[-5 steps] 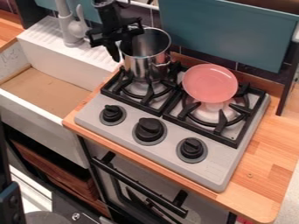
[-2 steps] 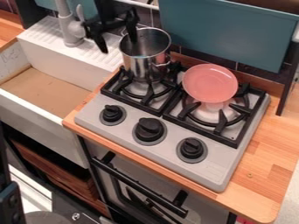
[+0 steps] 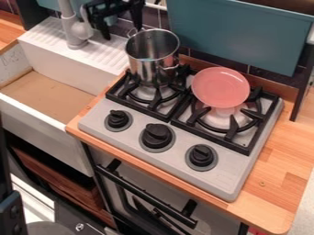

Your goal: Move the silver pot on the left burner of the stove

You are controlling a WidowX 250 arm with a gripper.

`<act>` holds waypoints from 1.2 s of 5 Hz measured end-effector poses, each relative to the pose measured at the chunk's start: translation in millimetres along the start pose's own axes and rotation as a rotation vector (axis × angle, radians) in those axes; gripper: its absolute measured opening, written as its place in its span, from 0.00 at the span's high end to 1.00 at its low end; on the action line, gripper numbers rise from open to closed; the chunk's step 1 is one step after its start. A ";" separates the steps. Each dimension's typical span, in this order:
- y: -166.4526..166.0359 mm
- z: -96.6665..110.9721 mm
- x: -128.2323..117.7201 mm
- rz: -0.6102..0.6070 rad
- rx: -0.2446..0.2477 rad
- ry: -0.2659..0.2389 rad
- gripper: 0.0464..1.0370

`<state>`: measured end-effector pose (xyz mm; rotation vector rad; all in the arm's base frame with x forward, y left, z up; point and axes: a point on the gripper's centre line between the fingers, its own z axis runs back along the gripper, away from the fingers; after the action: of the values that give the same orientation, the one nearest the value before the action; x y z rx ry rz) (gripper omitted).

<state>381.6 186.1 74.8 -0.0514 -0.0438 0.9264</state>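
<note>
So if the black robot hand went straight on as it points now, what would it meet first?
Pointing down, the hand would probably meet the tall silver metal pot first, at its far rim or handle; otherwise the white ridged drainboard below. Depth is unclear.

Toward 11 o'clock, the robot's tool [image 3: 122,34] is black all over, dark enough that its finer surface detail can't be made out. Its body [image 3: 113,9] is a broad, angular crosspiece with a stepped, uneven outline, more like a bracket than a smooth casing. Two slim fingers [image 3: 138,18], just as black, extend from it, one on its 7 o'clock side and one on its 5 o'clock side. Both are long and narrow, with small ends.
</note>
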 end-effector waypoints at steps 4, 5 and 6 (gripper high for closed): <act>-28.3 16.7 -61.7 -0.194 -0.116 -0.008 0.04; -39.2 6.7 -80.0 -0.234 -0.086 0.001 0.04; -47.9 1.7 -88.8 -0.245 -0.047 -0.021 0.04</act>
<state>366.5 86.4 78.1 -0.0783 -0.0890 0.6809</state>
